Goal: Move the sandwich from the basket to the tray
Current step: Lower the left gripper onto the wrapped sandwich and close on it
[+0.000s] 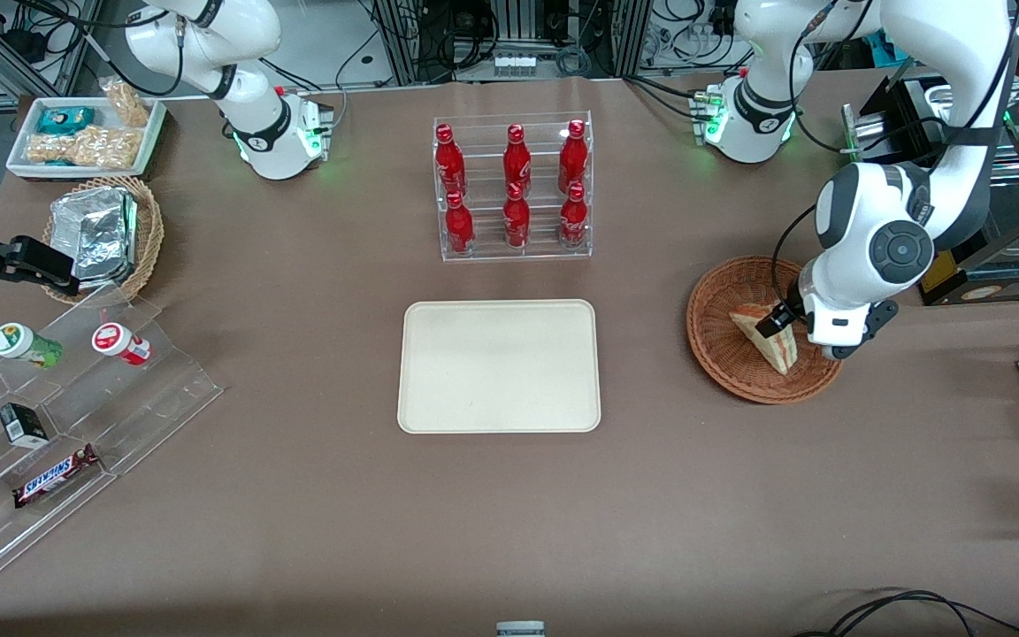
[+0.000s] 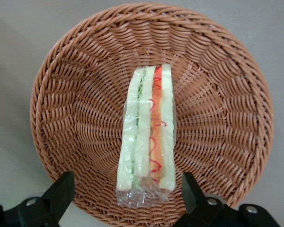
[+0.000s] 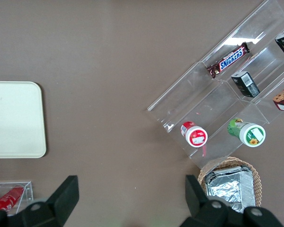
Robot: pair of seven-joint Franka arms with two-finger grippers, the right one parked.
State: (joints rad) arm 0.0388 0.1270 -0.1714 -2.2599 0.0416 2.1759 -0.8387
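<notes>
Front view: large flat cream-beige rectangular tray (image 1: 499, 365) sits mid-table, nothing on it. Round reddish-brown woven wicker basket (image 1: 762, 329) is at the tray's 3 o'clock, well apart, toward the working arm's end of the table. Small clear-wrapped triangular wedge sandwich (image 1: 768, 335) lies inside the basket, white bread, pointed end toward 10 o'clock. Left arm's gripper (image 1: 779, 317) hangs well above the basket and the sandwich; dark fingertips only overlap the wedge's upper edge in this view.

At the tray's 12 o'clock: clear acrylic rack of red bottles (image 1: 514, 188), six bottles in two rows. Toward the parked arm's end: lighter tan wicker basket with a crumpled silver foil packet (image 1: 95, 234), a white tray of snack packets (image 1: 85, 134) farther from the camera, and a clear stepped acrylic display (image 1: 58, 416) nearer the camera holding two small lidded cups and a Snickers bar (image 1: 55, 476).

Left wrist view: the basket (image 2: 80, 118) fills the frame, and the sandwich (image 2: 149, 137) lies on edge at its centre, showing green and red-orange filling between pale bread layers, wrapper bunched at one end. Gripper (image 2: 128, 201) is spread open, one black finger (image 2: 61, 194) on each side of the wrapped end, both clear of the sandwich. Nothing grasped.

Right wrist view: a corner of the tray (image 3: 14, 118), the acrylic display (image 3: 232, 90) with the Snickers bar, and the foil packet (image 3: 227, 187) in its tan basket.
</notes>
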